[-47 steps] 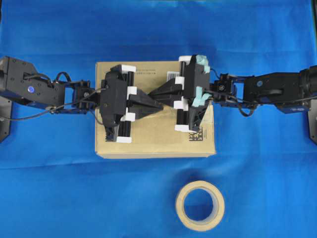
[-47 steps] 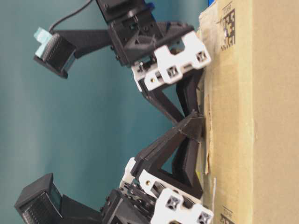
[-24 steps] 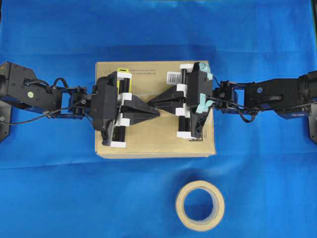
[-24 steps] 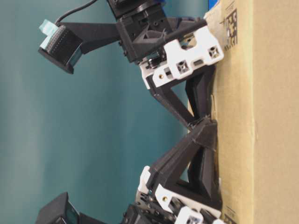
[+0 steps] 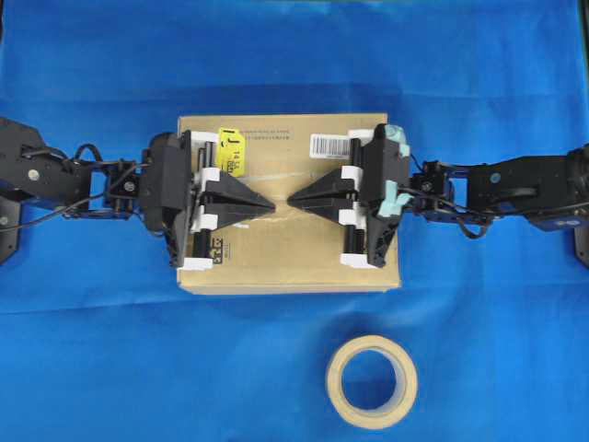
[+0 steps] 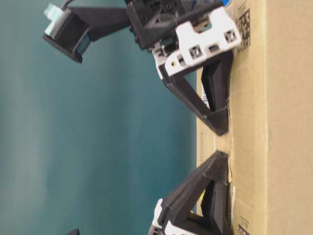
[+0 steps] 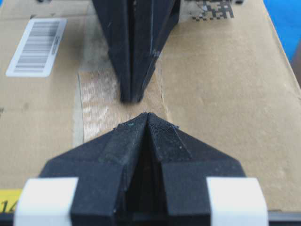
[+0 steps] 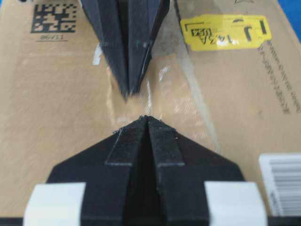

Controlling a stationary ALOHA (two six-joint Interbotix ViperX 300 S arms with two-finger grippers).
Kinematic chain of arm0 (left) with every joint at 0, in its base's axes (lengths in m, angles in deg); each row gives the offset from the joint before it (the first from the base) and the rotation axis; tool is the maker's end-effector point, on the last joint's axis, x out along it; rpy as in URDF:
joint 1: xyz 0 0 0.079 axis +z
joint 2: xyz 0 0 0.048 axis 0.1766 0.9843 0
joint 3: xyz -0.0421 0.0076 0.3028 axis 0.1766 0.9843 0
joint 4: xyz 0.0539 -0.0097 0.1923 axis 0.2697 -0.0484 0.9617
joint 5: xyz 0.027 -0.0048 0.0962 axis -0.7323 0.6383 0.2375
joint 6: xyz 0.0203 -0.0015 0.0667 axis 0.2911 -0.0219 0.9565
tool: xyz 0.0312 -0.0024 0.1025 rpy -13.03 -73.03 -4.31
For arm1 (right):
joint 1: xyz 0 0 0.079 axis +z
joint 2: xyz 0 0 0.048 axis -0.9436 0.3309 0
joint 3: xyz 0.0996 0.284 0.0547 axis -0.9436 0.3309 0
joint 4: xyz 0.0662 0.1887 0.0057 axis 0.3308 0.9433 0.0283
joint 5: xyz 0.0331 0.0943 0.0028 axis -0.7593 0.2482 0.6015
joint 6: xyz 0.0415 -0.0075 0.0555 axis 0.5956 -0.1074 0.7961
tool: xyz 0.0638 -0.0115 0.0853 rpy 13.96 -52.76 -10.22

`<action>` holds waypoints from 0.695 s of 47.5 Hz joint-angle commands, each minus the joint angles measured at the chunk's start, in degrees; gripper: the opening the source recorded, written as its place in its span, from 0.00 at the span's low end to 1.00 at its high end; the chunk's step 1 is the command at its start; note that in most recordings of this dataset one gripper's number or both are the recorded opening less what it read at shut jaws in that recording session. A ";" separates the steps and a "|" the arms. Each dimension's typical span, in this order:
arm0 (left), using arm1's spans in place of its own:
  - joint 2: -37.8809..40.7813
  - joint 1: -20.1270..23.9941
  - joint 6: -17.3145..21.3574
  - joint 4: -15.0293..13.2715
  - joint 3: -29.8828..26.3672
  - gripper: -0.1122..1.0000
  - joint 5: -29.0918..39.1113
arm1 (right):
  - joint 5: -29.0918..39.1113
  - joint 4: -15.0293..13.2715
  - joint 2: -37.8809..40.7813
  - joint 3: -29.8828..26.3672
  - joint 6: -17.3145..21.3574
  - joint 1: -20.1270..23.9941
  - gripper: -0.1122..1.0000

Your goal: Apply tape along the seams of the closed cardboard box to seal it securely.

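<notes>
The cardboard box (image 5: pixel 294 262) lies flat on the blue cloth, showing a yellow sticker (image 5: pixel 228 147) and a white barcode label (image 5: pixel 329 145). A tan piece of tape (image 7: pixel 99 108) sits over the seams (image 8: pixel 150 96) at the middle of the top. My left gripper (image 5: pixel 272 204) is shut and empty, its tip resting on the tape's left part. Facing it from the right, my right gripper (image 5: pixel 291 200) is also shut and empty. A short stretch of tape (image 6: pixel 224 145) shows between the two tips. Both sets of fingers lie low against the box top.
A round beige tape roll (image 5: pixel 372 381) lies on the cloth in front of the box, right of centre. Black square codes (image 8: pixel 49 19) are printed near the box's corners. Blue cloth (image 5: pixel 92 350) surrounds the box on all sides.
The two shut grippers, whose tips overlapped at the box's middle, have slid apart along the seam, left one leftwards, right one rightwards. The yellow sticker is uncovered now.
</notes>
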 commanded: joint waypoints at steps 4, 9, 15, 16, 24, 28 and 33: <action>-0.88 -1.67 -0.70 0.18 0.79 0.10 0.00 | 0.00 1.23 -1.49 3.60 0.09 2.90 0.10; -1.58 -2.20 -1.23 0.18 0.79 0.10 0.00 | -0.44 1.93 -3.08 5.27 0.09 3.34 0.10; -3.96 -2.90 -1.23 0.26 0.62 0.10 0.18 | -0.35 1.93 -7.21 6.77 -0.18 3.34 0.10; -4.57 -2.99 -1.23 0.18 0.53 0.10 0.26 | -0.26 1.93 -8.09 7.03 -0.44 3.34 0.10; -11.43 -2.99 -0.53 0.26 0.44 0.10 2.11 | 0.44 1.67 -15.91 7.82 -2.20 2.72 0.10; -15.73 -2.37 -0.44 0.44 0.35 0.10 4.57 | 2.11 1.67 -20.83 7.91 -3.87 2.02 0.10; -21.09 -0.97 -0.44 0.44 0.79 0.10 8.61 | 5.71 1.67 -26.28 8.17 -5.80 0.97 0.10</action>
